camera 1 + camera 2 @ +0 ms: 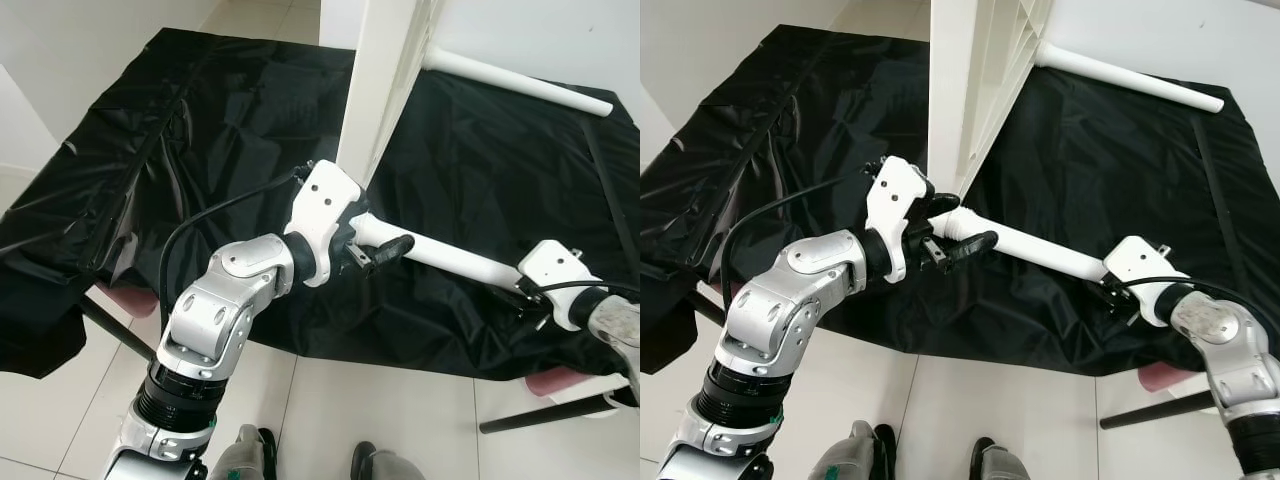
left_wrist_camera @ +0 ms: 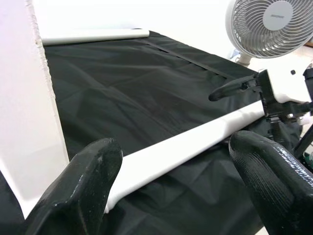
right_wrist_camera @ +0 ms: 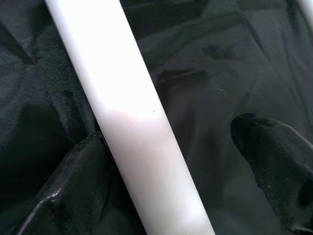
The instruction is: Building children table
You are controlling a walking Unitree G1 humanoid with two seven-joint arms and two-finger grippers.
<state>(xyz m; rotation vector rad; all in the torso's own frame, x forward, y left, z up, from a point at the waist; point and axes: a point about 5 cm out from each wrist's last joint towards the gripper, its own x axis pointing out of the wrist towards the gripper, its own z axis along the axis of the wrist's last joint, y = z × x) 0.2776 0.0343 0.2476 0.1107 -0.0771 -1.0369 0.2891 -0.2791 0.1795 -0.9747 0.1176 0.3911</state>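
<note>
Now fitting a leg to the children's table.

Both grippers bracket the smooth white round leg over the wrinkled black cloth: left gripper open around its end by the white tabletop, right gripper open at the far end. Next, I judge, seat the end squarely.

Bright even daylight, soft shadows, sheen on black cover, close fingers blurred
</note>
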